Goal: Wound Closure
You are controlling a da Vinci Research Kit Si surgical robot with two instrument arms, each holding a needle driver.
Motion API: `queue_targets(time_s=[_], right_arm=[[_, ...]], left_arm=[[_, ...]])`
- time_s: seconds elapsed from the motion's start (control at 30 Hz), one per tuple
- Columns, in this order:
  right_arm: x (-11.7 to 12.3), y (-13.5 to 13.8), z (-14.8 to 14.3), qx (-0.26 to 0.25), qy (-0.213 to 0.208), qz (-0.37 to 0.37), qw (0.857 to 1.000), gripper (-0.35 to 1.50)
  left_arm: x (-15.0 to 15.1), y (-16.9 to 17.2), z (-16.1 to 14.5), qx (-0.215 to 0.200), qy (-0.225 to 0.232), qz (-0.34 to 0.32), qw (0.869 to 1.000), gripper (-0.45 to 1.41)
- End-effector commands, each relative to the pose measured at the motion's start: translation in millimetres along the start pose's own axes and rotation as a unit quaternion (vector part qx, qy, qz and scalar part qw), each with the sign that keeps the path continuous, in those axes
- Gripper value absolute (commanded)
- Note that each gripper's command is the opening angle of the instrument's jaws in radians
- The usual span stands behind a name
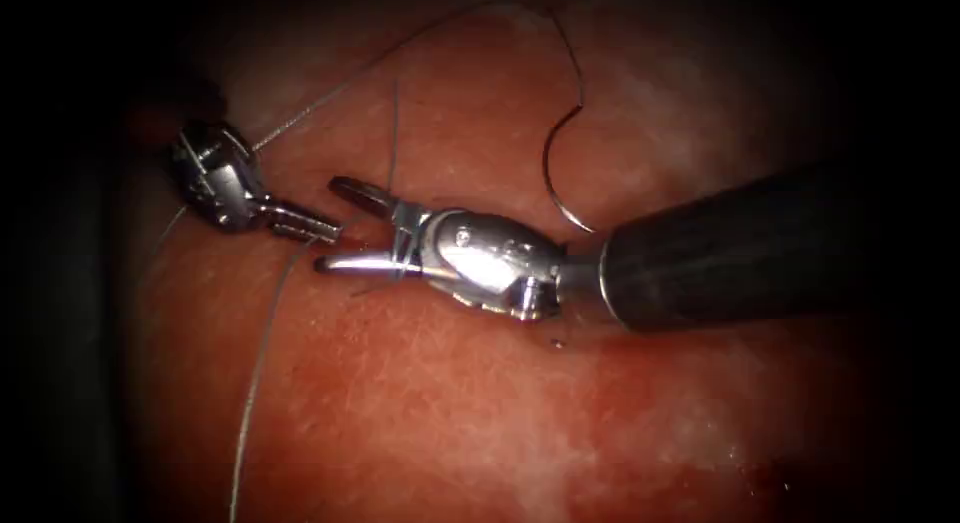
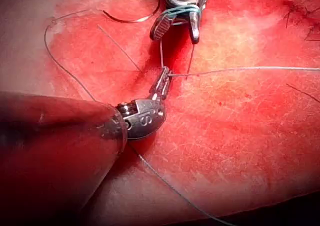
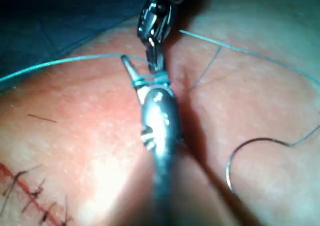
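The curved needle lies free on the tissue, held by neither tool and not in the tissue; it is also in the right wrist view. My left tool is shut on the thread at its jaw tips. The right tool stands open, with turns of thread wound around the base of its jaws. The left tool's tip lies just short of those open jaws. In the left wrist view the right tool carries the same blue loop.
A short thread end stands up behind the right tool. Long thread runs from the needle across the tissue's upper left. Dark stitches close a cut off to the side. Red fluid stains the tissue.
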Motion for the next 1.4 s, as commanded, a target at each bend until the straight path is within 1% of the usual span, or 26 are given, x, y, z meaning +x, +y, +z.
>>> queue_targets(time_s=[0.03, 0.07, 0.23, 0.47, 0.57, 0.7, 0.97, 1.1, 1.23, 1.33, 1.4], right_arm=[[-0.8, -0.6, 0.1, -0.009, 0.001, 0.006, 1.0, 0.88], [-0.7, -0.2, -0.1, -0.028, 0.001, 0.007, 1.0, 0.88], [-0.7, 0.9, -0.7, -0.092, -0.01, 0.016, 0.996, 0.86], [-0.7, 2.3, -1.7, -0.176, -0.061, 0.019, 0.982, 0.81], [-1.0, 2.5, -2.0, -0.196, -0.069, 0.016, 0.978, 0.81], [-1.6, 2.8, -2.5, -0.221, -0.089, 0.011, 0.971, 0.79], [-2.6, 3.5, -2.8, -0.244, -0.103, 0.008, 0.964, 0.78], [-3.0, 3.9, -2.6, -0.253, -0.109, 0.012, 0.961, 0.76], [-3.5, 4.3, -2.6, -0.278, -0.14, 0.026, 0.95, 0.71], [-3.8, 4.8, -2.8, -0.306, -0.144, 0.041, 0.94, 0.71], [-3.8, 5.2, -2.9, -0.317, -0.143, 0.049, 0.936, 0.71]], left_arm=[[-0.2, 1.6, 0.7, 0.0, 0.0, -0.002, 1.0, -0.45], [0.0, 2.3, 0.8, 0.0, -0.001, -0.003, 1.0, -0.45], [1.4, 3.7, 1.4, 0.001, -0.002, -0.006, 1.0, -0.45], [4.2, 5.7, 1.9, 0.0, 0.0, -0.008, 1.0, -0.45], [5.6, 6.5, 2.0, -0.001, 0.001, -0.009, 1.0, -0.45], [7.5, 7.2, 2.2, -0.001, 0.002, -0.013, 1.0, -0.45], [10.2, 6.8, 2.4, 0.0, 0.004, -0.021, 1.0, -0.45], [10.7, 5.9, 2.3, 0.004, 0.0, -0.018, 1.0, -0.45], [10.7, 4.7, 2.1, 0.009, -0.008, -0.023, 1.0, -0.45], [10.5, 4.0, 2.0, 0.012, -0.012, -0.022, 1.0, -0.45], [10.2, 3.7, 2.0, 0.013, -0.014, -0.022, 1.0, -0.45]])
